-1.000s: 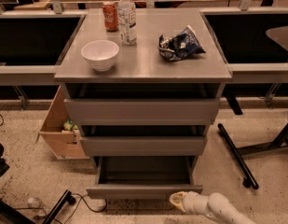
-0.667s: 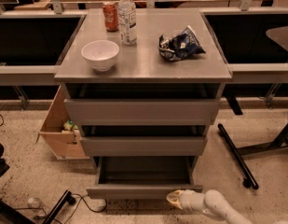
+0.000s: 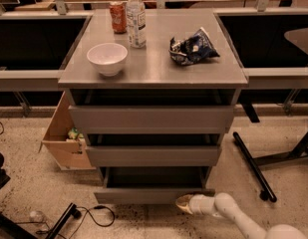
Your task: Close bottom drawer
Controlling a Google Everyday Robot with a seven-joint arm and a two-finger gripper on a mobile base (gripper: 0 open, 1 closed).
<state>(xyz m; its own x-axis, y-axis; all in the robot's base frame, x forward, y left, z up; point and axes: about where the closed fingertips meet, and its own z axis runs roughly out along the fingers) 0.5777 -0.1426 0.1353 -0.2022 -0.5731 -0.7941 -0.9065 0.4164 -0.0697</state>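
The bottom drawer (image 3: 151, 195) is the lowest of three grey drawers in the cabinet. It stands pulled out, its dark shallow inside showing above its flat front. My gripper (image 3: 183, 203) is at the end of the white arm coming in from the lower right. Its tip is at the right part of the bottom drawer's front, touching or nearly touching it. The middle drawer (image 3: 153, 156) and top drawer (image 3: 151, 118) above are also slightly out.
On the cabinet top (image 3: 153, 73) stand a white bowl (image 3: 107, 58), a clear bottle (image 3: 136, 18), a red can (image 3: 117, 17) and a crumpled chip bag (image 3: 193, 47). A cardboard box (image 3: 64, 138) sits left of the cabinet. Cables (image 3: 88, 213) lie on the floor; a chair base (image 3: 263, 168) is right.
My gripper has moved left along the floor toward the bottom drawer's front. The drawer is somewhat less far out than before.
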